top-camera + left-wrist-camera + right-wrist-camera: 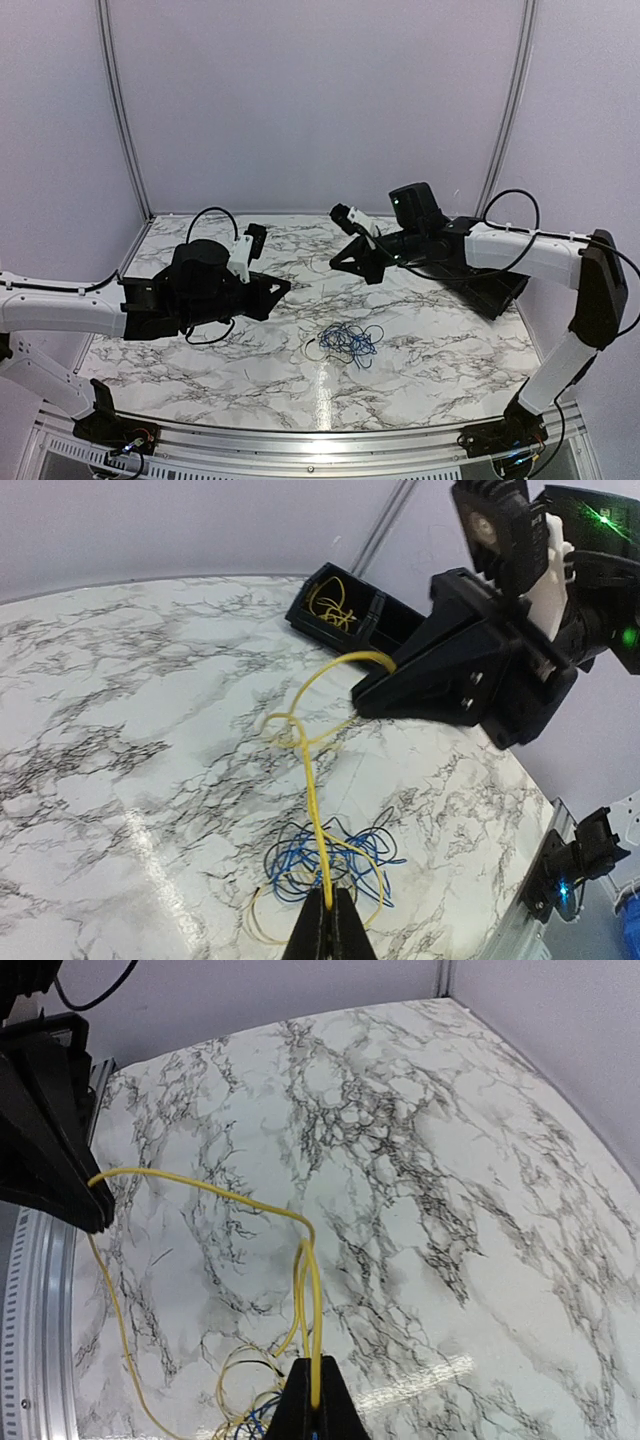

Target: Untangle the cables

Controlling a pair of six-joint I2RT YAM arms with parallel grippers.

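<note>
A yellow cable (312, 780) is stretched in the air between my two grippers. My left gripper (328, 920) is shut on it partway along, above a loose tangle of blue and black cables (300, 865) with yellow loops lying on the marble table. My right gripper (315, 1405) is shut on a doubled loop of the same yellow cable (200, 1182). In the top view the left gripper (283, 285) and the right gripper (335, 266) face each other above the tangle (348, 340); the yellow cable hardly shows there.
A black tray (312, 623) (495, 290) with yellow cable coils in it sits at the table's right side, under the right arm. The table is white marble (200, 370) with walls at the back and sides.
</note>
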